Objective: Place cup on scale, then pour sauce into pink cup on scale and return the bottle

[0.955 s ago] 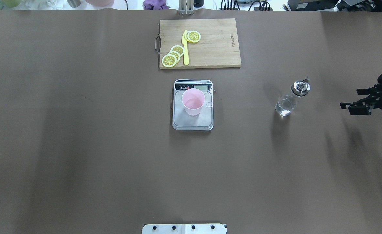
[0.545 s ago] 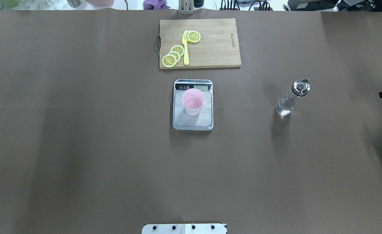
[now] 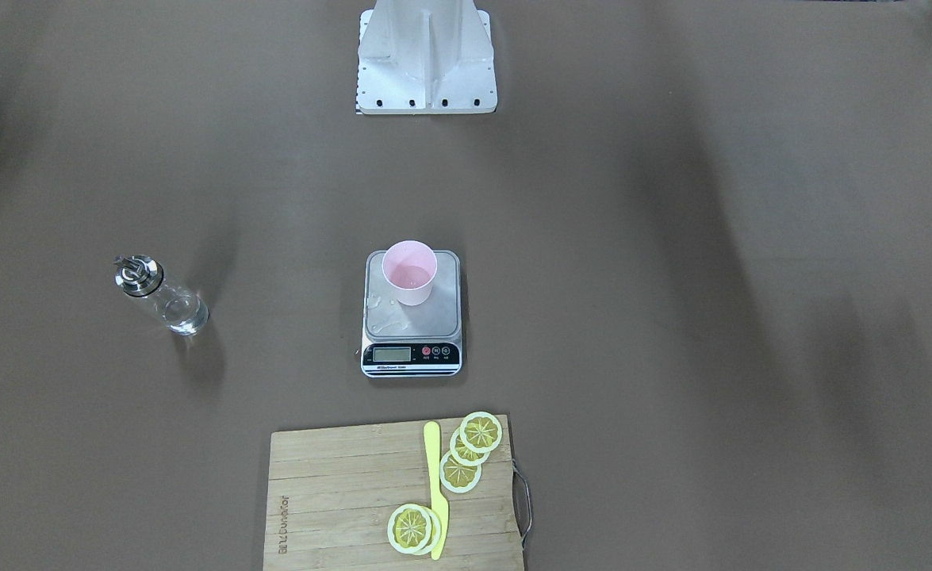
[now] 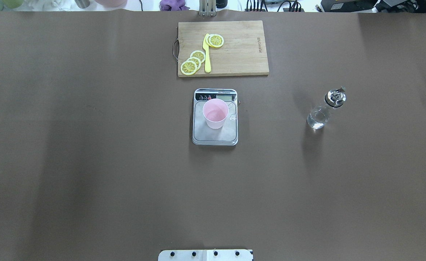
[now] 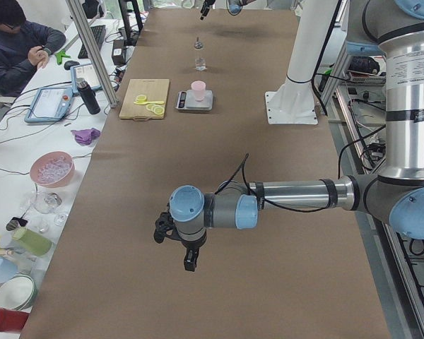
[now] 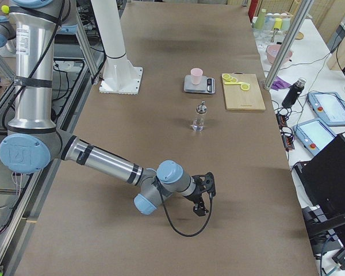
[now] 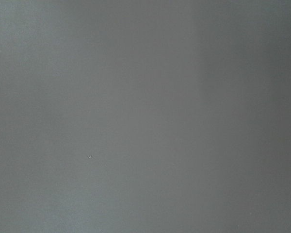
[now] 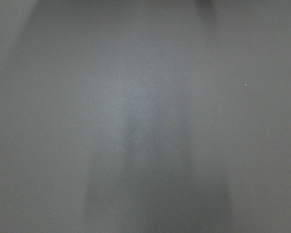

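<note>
The pink cup (image 4: 215, 114) stands upright on the scale (image 4: 214, 138), near its display; it also shows in the front view (image 3: 409, 274). The bottle (image 4: 324, 110) stands alone on the table to the right, with clear sauce (image 4: 316, 120) inside. Neither gripper shows in the overhead or front views. My left gripper (image 5: 187, 256) hangs over bare table far from the scale. My right gripper (image 6: 202, 200) hangs over bare table, well short of the bottle (image 6: 199, 117). I cannot tell whether either is open. Both wrist views show only table.
A wooden cutting board (image 4: 242, 54) with lemon slices (image 4: 193, 62) and a yellow knife (image 4: 207, 54) lies behind the scale. A little clear liquid lies on the scale platform (image 4: 233, 116). The robot base (image 3: 426, 55) stands at the near edge.
My right gripper has drawn away from the bottle to the right and left the overhead view. Cup, scale and bottle have not moved.
</note>
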You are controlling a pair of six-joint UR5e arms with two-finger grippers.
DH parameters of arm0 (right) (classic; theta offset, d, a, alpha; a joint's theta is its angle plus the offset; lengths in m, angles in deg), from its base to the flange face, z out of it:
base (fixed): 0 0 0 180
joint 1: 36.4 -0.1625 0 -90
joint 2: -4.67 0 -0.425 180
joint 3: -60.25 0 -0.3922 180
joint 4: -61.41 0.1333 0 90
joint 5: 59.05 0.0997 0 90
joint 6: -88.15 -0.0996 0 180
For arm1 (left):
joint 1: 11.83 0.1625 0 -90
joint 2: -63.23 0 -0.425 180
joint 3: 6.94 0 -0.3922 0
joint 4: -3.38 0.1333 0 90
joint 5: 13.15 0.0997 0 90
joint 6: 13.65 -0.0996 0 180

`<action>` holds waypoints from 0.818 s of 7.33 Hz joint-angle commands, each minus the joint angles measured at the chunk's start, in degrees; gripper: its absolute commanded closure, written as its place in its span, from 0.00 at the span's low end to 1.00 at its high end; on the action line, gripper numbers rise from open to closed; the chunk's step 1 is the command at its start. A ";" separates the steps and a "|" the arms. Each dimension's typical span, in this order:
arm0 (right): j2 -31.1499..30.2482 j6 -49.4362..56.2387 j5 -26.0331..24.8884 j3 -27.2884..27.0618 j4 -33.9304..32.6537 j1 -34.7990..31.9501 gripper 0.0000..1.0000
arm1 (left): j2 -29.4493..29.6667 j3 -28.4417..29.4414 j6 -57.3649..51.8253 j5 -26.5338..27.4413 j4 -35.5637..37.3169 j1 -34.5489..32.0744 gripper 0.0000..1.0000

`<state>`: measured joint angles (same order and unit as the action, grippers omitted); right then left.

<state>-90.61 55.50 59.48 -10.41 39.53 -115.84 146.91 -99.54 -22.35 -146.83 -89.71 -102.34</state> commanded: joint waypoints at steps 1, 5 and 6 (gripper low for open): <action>3.67 0.21 10.06 -0.71 -8.92 -4.73 0.00 | 0.00 -0.04 0.00 0.00 -0.07 -0.02 0.01; 7.39 2.48 18.83 -8.86 -28.70 -7.39 0.00 | -0.09 -0.03 0.00 0.00 -1.30 -0.02 0.01; 7.30 4.07 18.84 -13.50 -35.88 -7.48 0.00 | -0.09 0.05 0.00 0.00 -1.39 -0.02 0.01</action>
<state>-83.59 57.70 77.45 -18.85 11.90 -122.96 146.82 -99.53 -22.35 -146.83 -90.96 -102.35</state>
